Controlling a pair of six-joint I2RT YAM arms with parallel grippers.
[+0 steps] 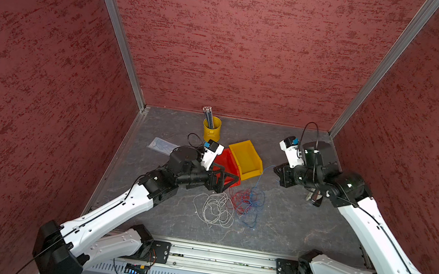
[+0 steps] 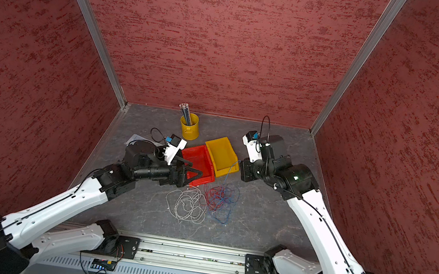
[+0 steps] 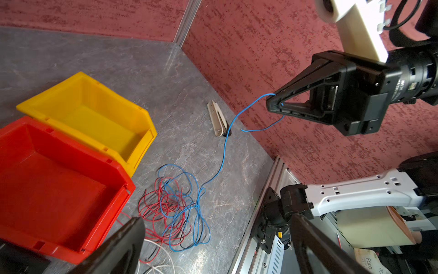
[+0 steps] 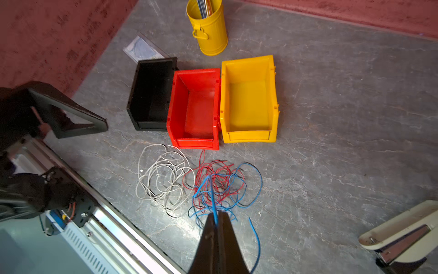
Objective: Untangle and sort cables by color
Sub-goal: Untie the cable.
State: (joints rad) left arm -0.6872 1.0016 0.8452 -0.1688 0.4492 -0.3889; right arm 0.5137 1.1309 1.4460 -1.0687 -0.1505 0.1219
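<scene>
Left wrist view, right gripper [image 3: 275, 103] clamped on blue cable [image 3: 224, 147] rising from red-blue tangle [image 3: 175, 208], left gripper [image 3: 216, 217] spread wide.

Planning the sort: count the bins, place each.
3, in one row: black bin, red bin in the middle, yellow bin at the other end. The left arm hides the black one in both top views.

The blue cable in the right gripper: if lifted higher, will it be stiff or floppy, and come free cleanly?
Probably floppy: the blue cable sags in a loose curve from the shut right gripper to the table. Likely light, being so thin. It may drag the red cables along, since its loops lie interlaced with them.
</scene>
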